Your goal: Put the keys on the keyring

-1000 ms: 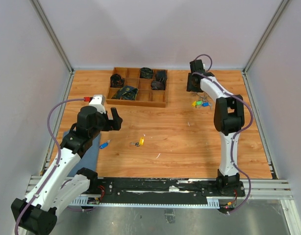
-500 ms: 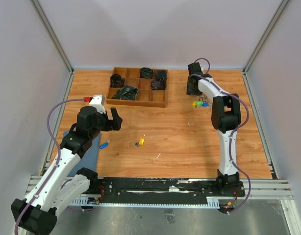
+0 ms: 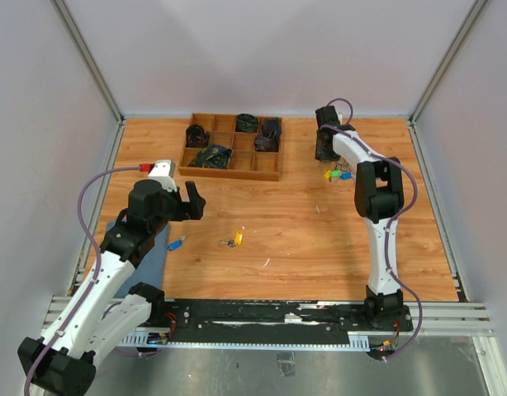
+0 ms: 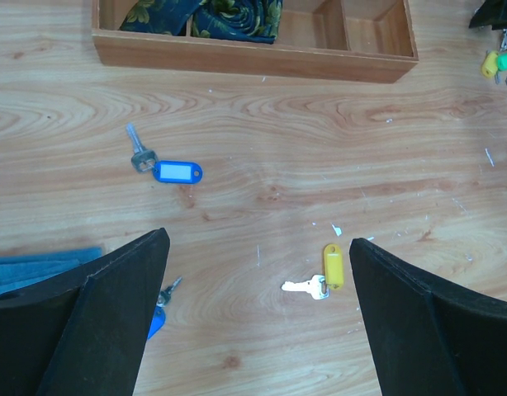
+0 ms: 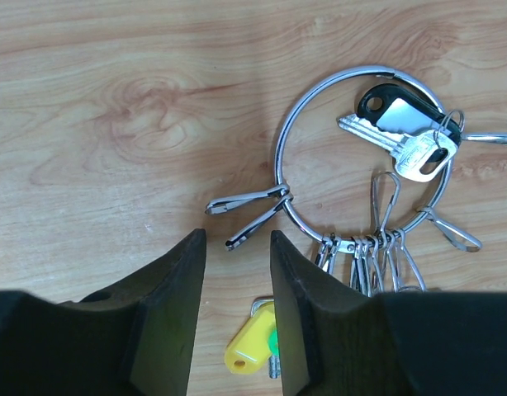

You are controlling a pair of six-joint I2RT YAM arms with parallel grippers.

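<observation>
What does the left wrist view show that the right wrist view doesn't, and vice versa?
Only left wrist: the tray, a blue-tagged key and a yellow-tagged key lying loose. Only right wrist: the keyring, its clips and a dark-headed key. Both: the yellow tag beside the ring, tiny at the left view's top-right edge.

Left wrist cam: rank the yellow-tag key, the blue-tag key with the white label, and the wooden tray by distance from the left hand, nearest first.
1. yellow-tag key: just ahead of the left hand, right of centre.
2. blue-tag key: farther out, left of centre.
3. wooden tray: top of the view.
</observation>
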